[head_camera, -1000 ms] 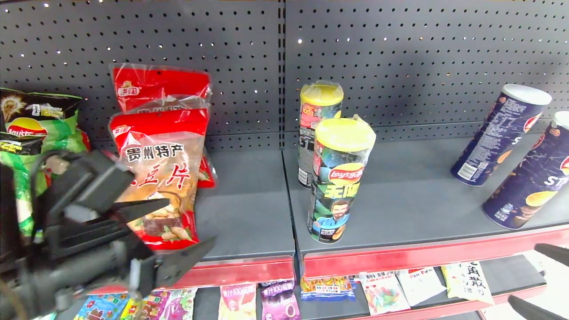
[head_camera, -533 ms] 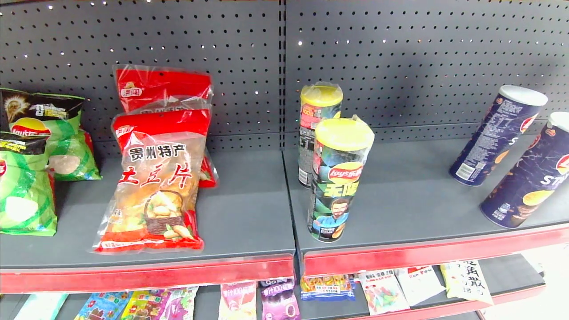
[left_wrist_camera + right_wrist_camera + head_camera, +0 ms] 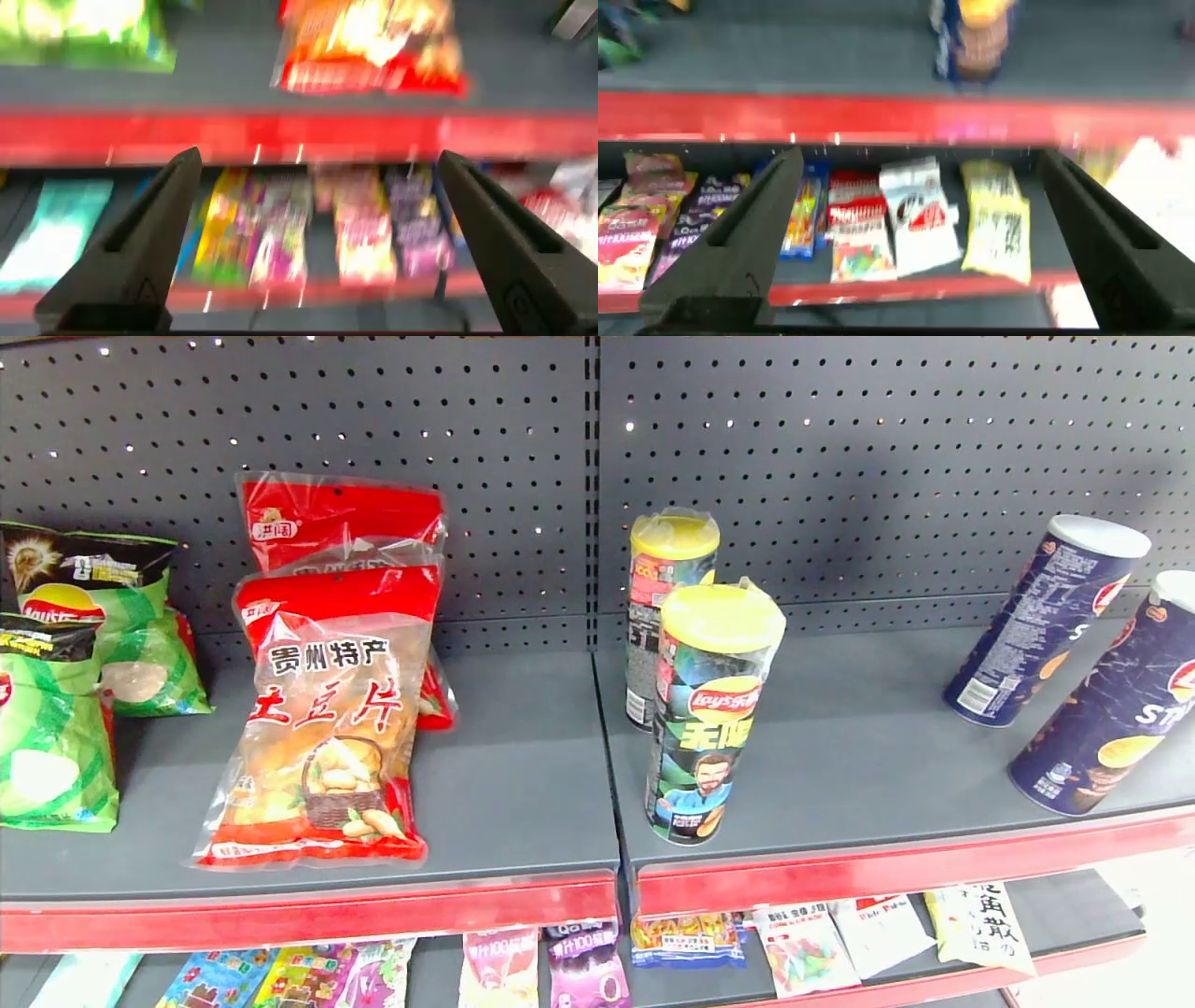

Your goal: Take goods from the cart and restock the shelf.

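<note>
We see the red and clear plastic snack bag [image 3: 322,728] near the front of the grey metal shelf with a red edge [image 3: 523,803], between the green chip bags [image 3: 56,728] and the yellow-lidded cardboard tubes [image 3: 711,709]. Our left gripper [image 3: 320,163] and right gripper [image 3: 922,161] both have the fingers spread wide and grasp nothing, in front of the red edge.
</note>
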